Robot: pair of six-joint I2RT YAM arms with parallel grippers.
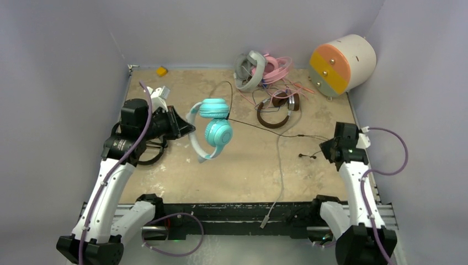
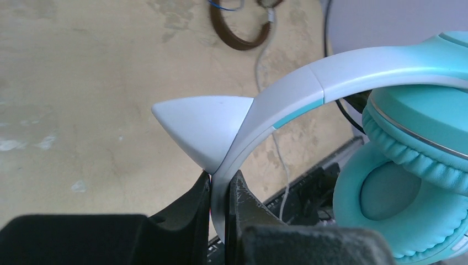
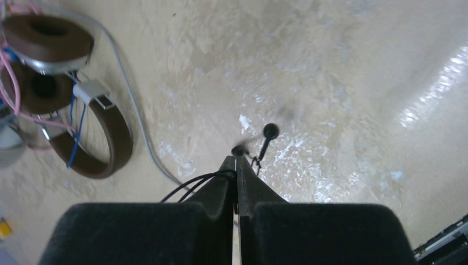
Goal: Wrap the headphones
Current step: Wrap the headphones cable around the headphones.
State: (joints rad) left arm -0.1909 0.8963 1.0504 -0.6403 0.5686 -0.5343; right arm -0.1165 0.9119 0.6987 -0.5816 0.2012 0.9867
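Teal headphones (image 2: 287, 94) clamped in left claw (image 2: 222, 179), right claw (image 3: 237, 163) pinching black cable (image 3: 190, 183)

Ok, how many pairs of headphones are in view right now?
5: teal pair held up by the left gripper; grey pair and pink pair at the back; brown pair just in front of them; black pair mostly hidden under the left arm.
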